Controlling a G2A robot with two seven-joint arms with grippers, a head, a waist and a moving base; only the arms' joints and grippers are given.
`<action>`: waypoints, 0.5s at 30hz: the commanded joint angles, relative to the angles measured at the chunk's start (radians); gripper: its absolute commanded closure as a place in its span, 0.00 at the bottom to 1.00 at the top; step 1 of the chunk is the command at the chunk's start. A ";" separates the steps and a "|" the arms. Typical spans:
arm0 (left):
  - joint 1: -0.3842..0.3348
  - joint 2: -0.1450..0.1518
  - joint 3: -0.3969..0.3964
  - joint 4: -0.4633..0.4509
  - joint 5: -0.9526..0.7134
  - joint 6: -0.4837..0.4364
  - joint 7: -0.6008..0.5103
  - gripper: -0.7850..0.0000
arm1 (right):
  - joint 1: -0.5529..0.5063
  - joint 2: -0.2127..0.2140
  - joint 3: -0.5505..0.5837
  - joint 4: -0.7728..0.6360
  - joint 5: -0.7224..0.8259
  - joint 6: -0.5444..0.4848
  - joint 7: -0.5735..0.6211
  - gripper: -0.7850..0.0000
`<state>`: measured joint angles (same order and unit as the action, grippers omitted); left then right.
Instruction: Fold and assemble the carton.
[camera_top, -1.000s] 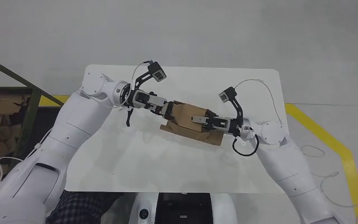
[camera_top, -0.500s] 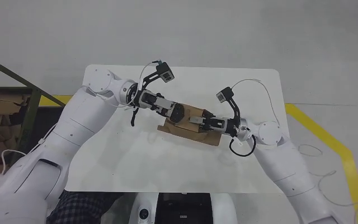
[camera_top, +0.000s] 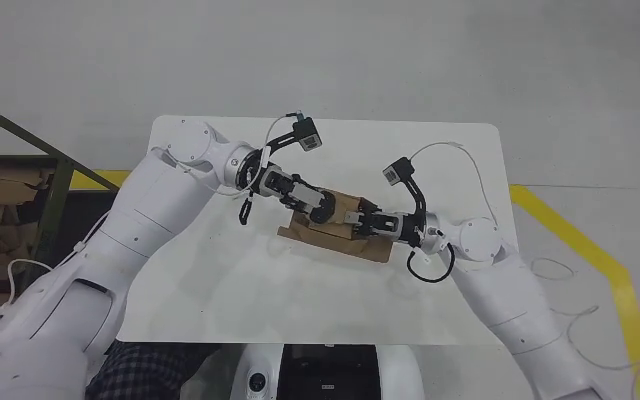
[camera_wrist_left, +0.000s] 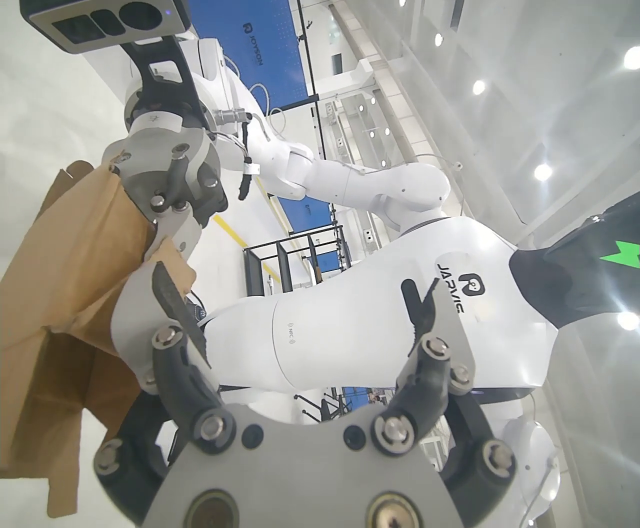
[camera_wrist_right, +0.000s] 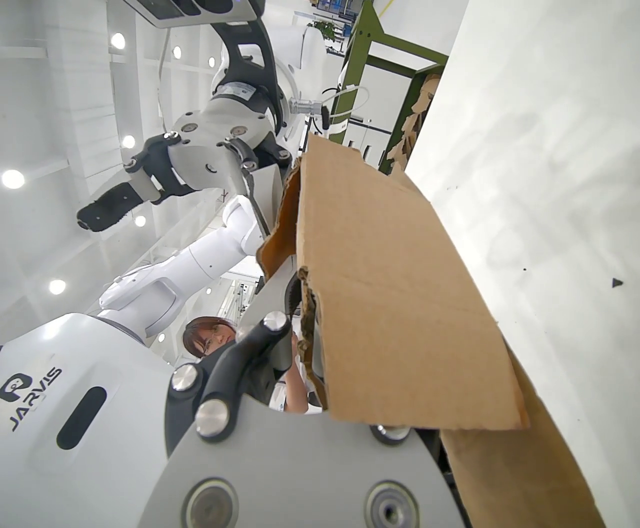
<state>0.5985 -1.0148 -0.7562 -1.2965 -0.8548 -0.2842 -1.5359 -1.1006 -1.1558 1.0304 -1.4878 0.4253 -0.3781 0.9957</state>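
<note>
Cardboard carton, partly folded, is held up above mid-worktop. Right pincer clamps one flap; left pincer gapes wide at the opposite end. Folding seems underway; next, the left likely pushes its flap inward.

Brown corrugated cardboard carton tilts up off white table top, flat panel facing cam, ragged edge w/ exposed flutes. Right gripper clamps that panel: one finger against the torn edge, other hidden behind cardboard. Left gripper sits farther off at carton's far end, fingers spread wide, thin one touching a flap edge. Bkgd: green metal frame w/ cardboard scraps.
</note>
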 joint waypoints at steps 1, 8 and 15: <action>-0.001 -0.001 -0.004 -0.002 0.002 0.000 0.000 0.00 | -0.002 0.000 0.002 -0.001 -0.001 0.001 -0.001 1.00; 0.021 0.002 -0.060 0.018 -0.018 -0.009 0.009 0.00 | -0.014 0.004 0.023 -0.004 0.008 0.000 0.004 1.00; 0.053 0.009 -0.117 0.054 -0.035 -0.004 0.004 0.00 | -0.028 0.012 0.059 -0.009 0.026 -0.005 0.019 1.00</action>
<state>0.6472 -1.0070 -0.8669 -1.2463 -0.8889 -0.2904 -1.5298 -1.1268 -1.1446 1.0861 -1.4961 0.4502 -0.3826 1.0147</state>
